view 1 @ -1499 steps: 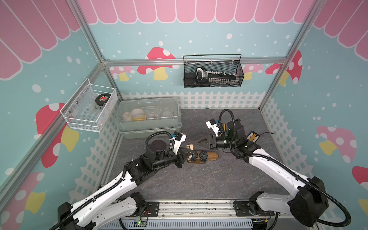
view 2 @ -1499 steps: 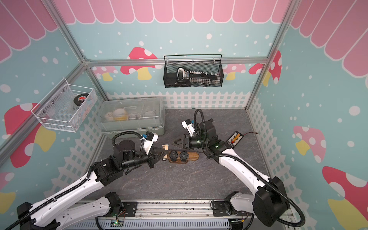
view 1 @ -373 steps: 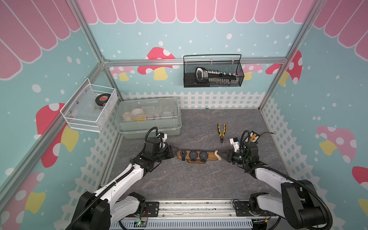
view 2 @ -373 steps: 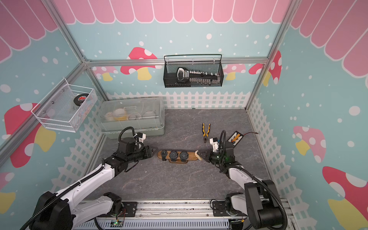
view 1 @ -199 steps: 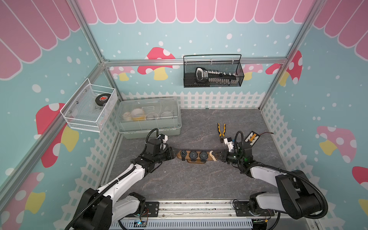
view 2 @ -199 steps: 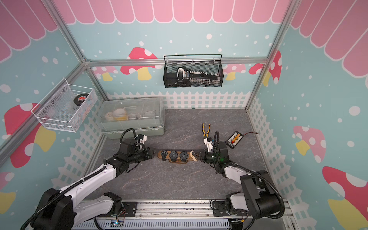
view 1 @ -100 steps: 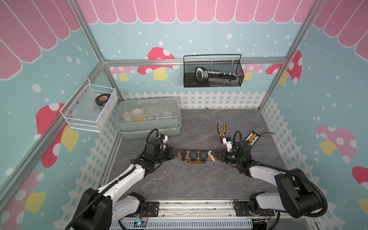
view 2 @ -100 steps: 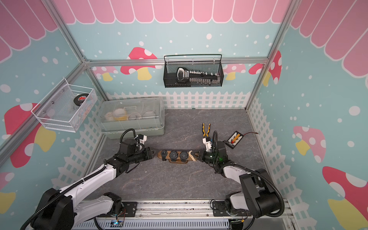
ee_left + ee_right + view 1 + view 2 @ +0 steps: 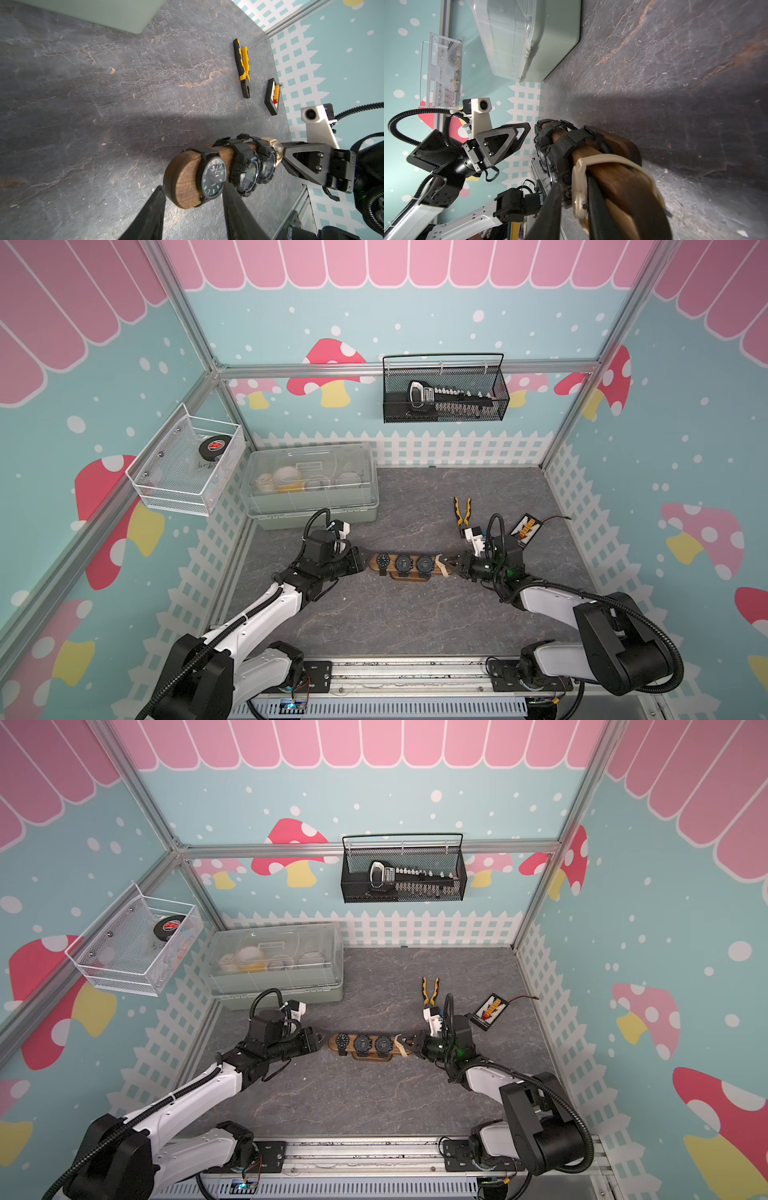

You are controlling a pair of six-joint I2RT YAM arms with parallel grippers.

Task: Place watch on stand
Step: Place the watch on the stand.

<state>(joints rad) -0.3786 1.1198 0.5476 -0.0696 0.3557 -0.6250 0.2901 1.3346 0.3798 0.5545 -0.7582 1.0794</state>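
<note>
The wooden stand (image 9: 374, 564) (image 9: 332, 1042) lies across the middle of the mat and carries three black watches (image 9: 403, 563) (image 9: 214, 178). A beige watch (image 9: 441, 566) (image 9: 577, 176) is looped round the stand's right end. My right gripper (image 9: 451, 564) (image 9: 574, 182) is at that end, open. Its fingers stand on either side of the beige case, with a gap at one side. My left gripper (image 9: 366, 565) (image 9: 192, 187) is at the stand's left end (image 9: 180, 182). Its open fingers stop just short of it.
Yellow-handled pliers (image 9: 462, 510) and a small black board (image 9: 527, 529) lie behind my right gripper. A clear-lidded box (image 9: 311, 485) stands at the back left. A black wire basket (image 9: 444, 393) hangs on the back wall and a white mesh basket (image 9: 187, 466) on the left wall.
My right gripper's jaws are starting to open around the beige watch, which stays on the stand's right end. The left arm has come down, and the stand has not moved.
</note>
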